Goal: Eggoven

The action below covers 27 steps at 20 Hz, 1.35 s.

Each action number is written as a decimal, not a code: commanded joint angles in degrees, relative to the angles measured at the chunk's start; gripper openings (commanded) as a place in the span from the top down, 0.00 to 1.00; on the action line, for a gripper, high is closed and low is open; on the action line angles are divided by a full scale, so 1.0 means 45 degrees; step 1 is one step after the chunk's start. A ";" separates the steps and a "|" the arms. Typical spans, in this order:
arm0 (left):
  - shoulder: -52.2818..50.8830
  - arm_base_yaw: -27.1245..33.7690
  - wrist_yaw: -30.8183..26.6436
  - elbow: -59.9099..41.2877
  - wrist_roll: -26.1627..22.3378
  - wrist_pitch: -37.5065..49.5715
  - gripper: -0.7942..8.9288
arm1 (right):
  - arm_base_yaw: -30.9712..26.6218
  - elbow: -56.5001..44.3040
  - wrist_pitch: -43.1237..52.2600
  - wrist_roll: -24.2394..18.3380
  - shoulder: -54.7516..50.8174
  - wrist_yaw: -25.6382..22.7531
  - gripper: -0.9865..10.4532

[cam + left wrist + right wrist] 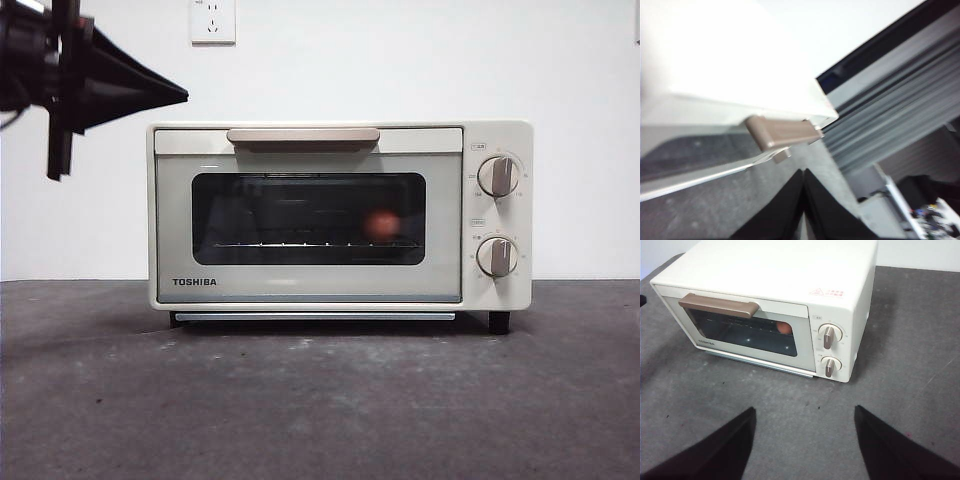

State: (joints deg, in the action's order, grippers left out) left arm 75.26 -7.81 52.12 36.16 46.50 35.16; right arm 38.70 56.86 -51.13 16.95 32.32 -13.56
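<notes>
Left pincer (804, 200): its two black jaws were pressed together with nothing between them, close to the oven's handle (782, 132) but not touching it; in the front view it showed as a dark cone (120, 90) high at the left, above and beside the oven's top left corner.
Right pincer (804, 445): jaws spread wide apart and empty, hanging over the bare table (805, 405) in front of the oven, well apart from it.
Toaster oven (310, 285): cream, boxy, marked TOSHIBA, standing on the table with its door shut.
Door: dark glass window with a tan handle (303, 135) across the top edge.
Egg (382, 224): small, reddish-brown, inside the oven behind the glass, resting on the wire rack toward the side nearer the knobs; seen also through the glass in the right wrist view (784, 328).
Knobs: two, one above the other (498, 176) (497, 257), on the panel beside the door.
Table (320, 400): dark grey, mottled surface under the oven.
Wall: white, with a socket (212, 20) above the oven.
</notes>
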 commanded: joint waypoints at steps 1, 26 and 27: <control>-0.1443 -0.0442 -0.1574 0.0155 -0.2647 -0.2905 0.91 | 0.0117 0.0136 0.0189 -0.0005 0.0039 0.0005 0.67; -1.1142 -0.1651 -0.9277 0.0155 -0.7490 -1.2886 0.91 | 0.0112 -0.8408 1.2497 -0.1671 -0.1321 0.2419 0.91; -1.1239 -0.1651 -0.9277 0.0155 -0.7485 -1.2891 0.91 | 0.0112 -0.8412 1.2454 -0.1671 -0.1316 0.2210 0.91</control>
State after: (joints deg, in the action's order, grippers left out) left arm 24.51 -14.94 10.59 36.16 14.04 -23.05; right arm 38.72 18.81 3.84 9.13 26.33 -2.96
